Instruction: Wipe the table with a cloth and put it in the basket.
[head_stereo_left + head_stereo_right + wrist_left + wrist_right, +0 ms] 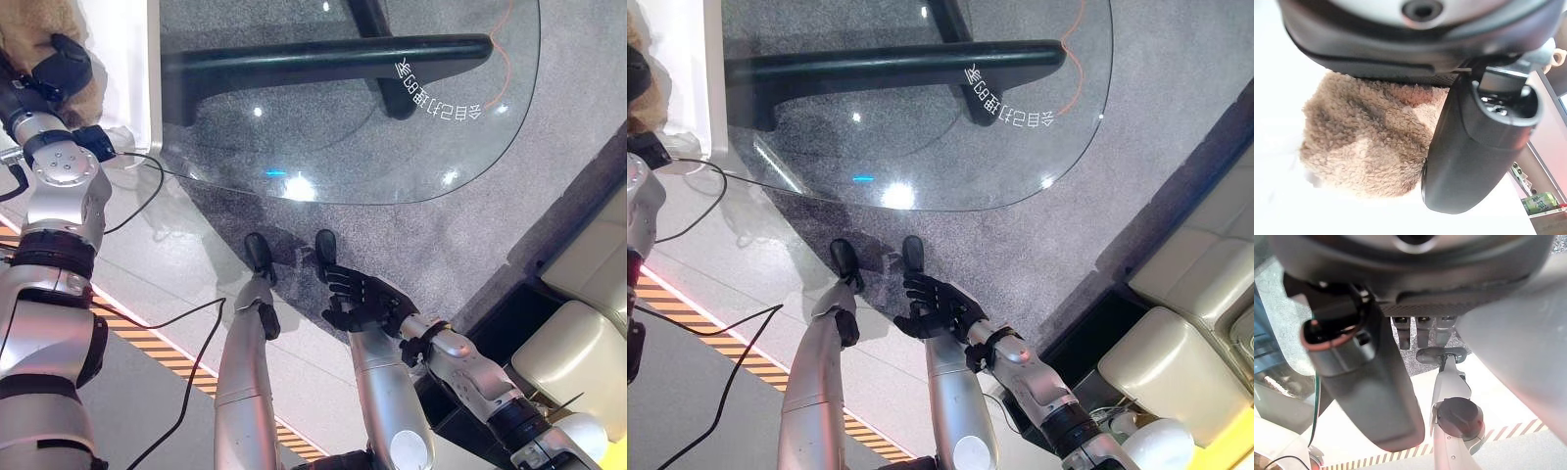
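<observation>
A tan fluffy cloth (29, 29) lies bunched on a white surface (122, 69) at the far left. My left hand (64, 61) rests on top of it. In the left wrist view the cloth (1366, 147) is gathered under the palm, with the thumb (1474, 152) pressed against its side, so the hand is shut on it. My right hand (367, 299) hangs low in front of me, away from the cloth. Its fingers are spread and relaxed and it holds nothing; the right wrist view shows its thumb (1371, 382) held straight.
A rounded glass table (441, 147) with a black base (323, 59) stands on grey carpet ahead. Cream cushions (588, 352) lie at the right. Yellow-black striped tape (147, 338) crosses the floor at the lower left. A green can (1540, 203) stands beyond the left hand.
</observation>
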{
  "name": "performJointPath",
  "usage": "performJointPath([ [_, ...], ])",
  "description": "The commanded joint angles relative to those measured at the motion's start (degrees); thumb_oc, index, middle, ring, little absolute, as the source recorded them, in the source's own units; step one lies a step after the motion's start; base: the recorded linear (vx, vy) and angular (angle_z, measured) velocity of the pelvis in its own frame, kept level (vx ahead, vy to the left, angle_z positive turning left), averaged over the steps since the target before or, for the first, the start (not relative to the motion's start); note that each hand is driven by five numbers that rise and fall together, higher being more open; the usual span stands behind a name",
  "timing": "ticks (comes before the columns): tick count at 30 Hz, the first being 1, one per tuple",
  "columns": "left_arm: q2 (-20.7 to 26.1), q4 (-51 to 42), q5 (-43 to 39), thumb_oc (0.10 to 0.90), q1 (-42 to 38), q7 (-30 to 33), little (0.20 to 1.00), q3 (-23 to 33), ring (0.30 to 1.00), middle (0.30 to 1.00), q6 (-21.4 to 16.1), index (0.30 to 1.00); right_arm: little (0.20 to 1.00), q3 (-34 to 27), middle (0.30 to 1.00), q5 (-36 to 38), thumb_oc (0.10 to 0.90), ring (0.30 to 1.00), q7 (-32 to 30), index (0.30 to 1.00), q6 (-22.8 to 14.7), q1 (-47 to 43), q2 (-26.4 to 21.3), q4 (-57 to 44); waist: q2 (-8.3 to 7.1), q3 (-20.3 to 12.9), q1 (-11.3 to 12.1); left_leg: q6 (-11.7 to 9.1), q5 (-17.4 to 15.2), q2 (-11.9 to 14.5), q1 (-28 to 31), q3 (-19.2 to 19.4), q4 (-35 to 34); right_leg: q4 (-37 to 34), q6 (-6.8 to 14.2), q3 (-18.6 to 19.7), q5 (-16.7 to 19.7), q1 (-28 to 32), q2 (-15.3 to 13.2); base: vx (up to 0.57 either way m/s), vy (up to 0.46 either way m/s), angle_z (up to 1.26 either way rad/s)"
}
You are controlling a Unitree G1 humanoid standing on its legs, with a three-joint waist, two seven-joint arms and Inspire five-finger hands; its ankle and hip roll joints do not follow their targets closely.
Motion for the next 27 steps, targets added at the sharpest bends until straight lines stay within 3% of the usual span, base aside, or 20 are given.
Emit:
performJointPath([
  [1, 6.8, -0.3, 1.2, 0.100, -6.0, 0.4, 0.200, 0.6, 0.300, 0.300, -1.8, 0.300, 0.900, 5.7, 0.900, 2.3, 0.800, 0.900, -0.1, 0.900, 0.7, 5.9, -1.7, 0.6, -0.47, -1.4, 0.8, 0.6, -8.1, -1.5, 2.9, 0.9, 2.5, -7.1, 3.3, 1.6, 10.6, -2.1, 0.8, -0.03, -0.029, 0.01],
  [3, 6.5, 0.7, 1.6, 0.196, -6.7, -0.3, 0.296, 0.0, 0.382, 0.382, -0.7, 0.382, 0.900, 5.9, 0.900, 2.8, 0.800, 0.900, -0.1, 0.900, 0.5, 5.7, -1.8, 0.3, -0.59, -1.4, 0.7, 0.6, -7.9, -1.5, 2.5, 0.9, 2.5, -6.8, 3.2, 1.4, 10.6, -2.5, 0.9, 0.00, 0.000, 0.00],
  [6, 6.2, 1.2, 2.0, 0.421, -7.2, -1.0, 0.521, -0.7, 0.575, 0.575, -0.1, 0.575, 0.900, 6.2, 0.900, 3.2, 0.800, 0.900, -0.3, 0.900, 0.5, 5.5, -1.8, 0.0, -0.65, -1.4, 0.7, 0.5, -7.8, -1.5, 2.0, 0.9, 2.6, -6.4, 3.1, 1.3, 10.5, -3.0, 1.1, 0.00, 0.000, 0.00],
  [7, 6.1, 1.3, 2.1, 0.567, -7.3, -1.1, 0.667, -0.8, 0.700, 0.700, -0.1, 0.700, 0.900, 6.2, 0.900, 3.2, 0.800, 0.900, -0.3, 0.900, 0.5, 5.5, -1.8, -0.1, -0.66, -1.4, 0.6, 0.6, -7.8, -1.5, 1.9, 0.9, 2.6, -6.3, 3.0, 1.3, 10.4, -3.1, 1.1, 0.00, 0.000, 0.00],
  [8, 5.8, 1.2, 2.3, 0.800, -7.6, -1.4, 0.900, -1.1, 0.900, 0.900, 0.2, 0.900, 0.900, 6.2, 0.900, 3.2, 0.800, 0.900, -0.4, 0.900, 0.6, 5.7, -1.8, -0.2, -0.64, -1.4, 0.6, 0.5, -7.7, -1.5, 1.7, 1.0, 2.7, -6.3, 3.0, 1.2, 10.4, -3.3, 1.1, 0.00, 0.000, 0.00],
  [27, 4.9, 1.9, 2.8, 0.800, -7.7, -1.6, 0.900, -1.7, 0.900, 0.900, -1.2, 0.900, 0.900, 5.9, 0.900, 4.4, 0.800, 0.900, -1.5, 0.900, -1.1, 6.6, -2.2, -0.7, -0.07, -1.4, 0.5, -0.1, -6.8, -1.6, 2.9, 1.3, 1.4, -7.5, 2.3, 0.8, 10.1, -2.2, 1.0, 0.00, -0.013, 0.00],
])
